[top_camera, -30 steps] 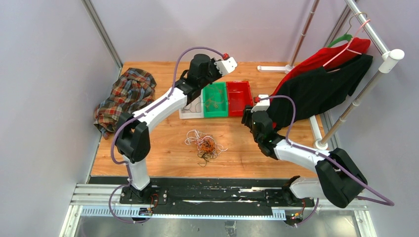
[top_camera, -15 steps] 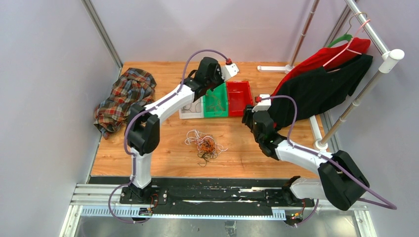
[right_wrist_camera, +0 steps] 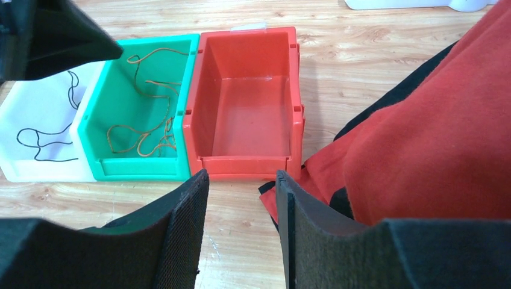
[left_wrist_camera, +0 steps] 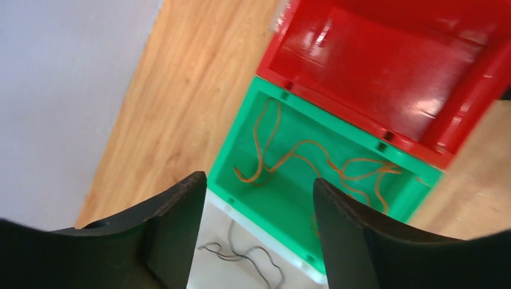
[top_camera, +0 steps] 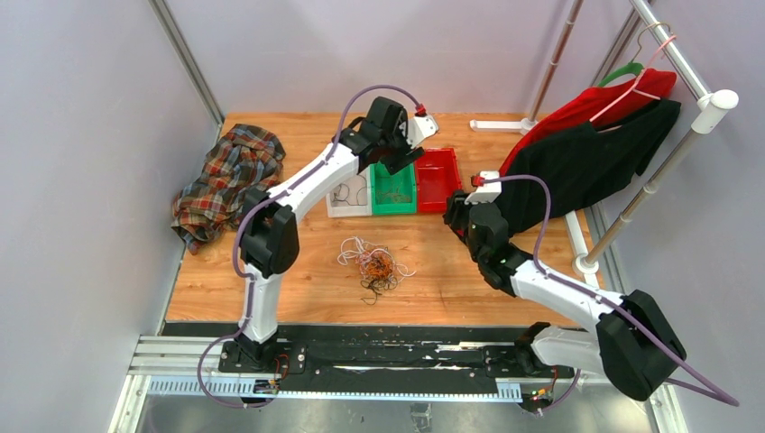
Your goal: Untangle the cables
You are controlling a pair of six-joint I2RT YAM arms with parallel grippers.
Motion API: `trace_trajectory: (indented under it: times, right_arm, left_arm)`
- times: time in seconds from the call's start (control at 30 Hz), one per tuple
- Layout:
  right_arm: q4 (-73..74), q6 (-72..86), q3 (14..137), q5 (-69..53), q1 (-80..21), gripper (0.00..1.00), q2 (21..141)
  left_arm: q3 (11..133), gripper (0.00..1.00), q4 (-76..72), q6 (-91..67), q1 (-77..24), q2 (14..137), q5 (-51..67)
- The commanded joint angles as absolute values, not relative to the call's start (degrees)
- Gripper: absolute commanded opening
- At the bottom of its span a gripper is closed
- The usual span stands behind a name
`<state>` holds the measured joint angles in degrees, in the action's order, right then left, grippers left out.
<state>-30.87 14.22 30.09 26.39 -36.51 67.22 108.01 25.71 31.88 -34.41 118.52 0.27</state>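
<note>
The table [top_camera: 298, 289] is brown wood. A green bin [top_camera: 393, 210] sits toward the far side. A white bin [top_camera: 350, 212] touches its left side and a red bin [top_camera: 437, 185] touches its right side, so the three make one row. A small heap of cables [top_camera: 372, 264], white, orange and black, lies on the bare wood in front of the green bin, apart from it. A checked shirt [top_camera: 227, 176] lies crumpled far to the left of the green bin, at the table's edge. A white rack foot [top_camera: 501, 125] lies behind it, to the right.
</note>
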Motion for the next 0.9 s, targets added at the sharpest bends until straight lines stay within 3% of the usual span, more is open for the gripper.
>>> trace_trajectory:
  times: [0.0,0.07,0.2,0.47,0.87]
  right_arm:
    - [-27.44,14.91,30.12,26.18,-35.51,0.45,65.15]
    - [-25.16,15.59,30.93,23.98,-35.51,0.45,64.64]
    - [-23.32,16.25,31.33,20.16,-36.59,0.46,64.77]
    - [-24.17,17.01,29.36,15.96,-41.74,0.46,65.9]
    - [-28.66,18.15,23.99,7.41,-42.67,0.4,61.17]
  left_arm:
    - [110.48,0.78,38.26,29.18,-33.43,112.38,7.09]
    - [110.04,0.9,41.53,28.24,-32.75,109.28,10.33]
    - [102.22,0.93,50.53,31.18,-32.0,100.46,19.3]
    - [77.99,0.87,52.91,43.86,-31.99,88.57,27.07]
    - [73.14,0.82,49.3,62.52,-31.99,93.72,25.82]
